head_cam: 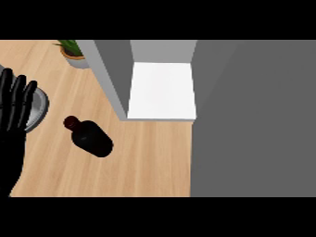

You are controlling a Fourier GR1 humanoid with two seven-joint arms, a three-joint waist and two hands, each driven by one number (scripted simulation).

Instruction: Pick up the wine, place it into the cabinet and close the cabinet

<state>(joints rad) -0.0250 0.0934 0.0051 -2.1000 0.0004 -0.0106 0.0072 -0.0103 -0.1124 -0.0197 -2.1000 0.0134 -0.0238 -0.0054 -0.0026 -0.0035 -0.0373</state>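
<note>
A dark wine bottle (91,138) stands on the wooden counter (147,162), seen from above with its neck toward the upper left. The cabinet (161,90) is open just beyond it, its white inside floor showing and its grey door (109,78) swung out to the right. My left hand (4,115) rests open at the left edge with fingers up, well left of the bottle. My right hand does not show.
A round metal plate (38,107) lies partly behind the left hand. A potted plant (71,50) stands at the back, left of the cabinet. A broad grey surface (263,120) fills the right side of the view.
</note>
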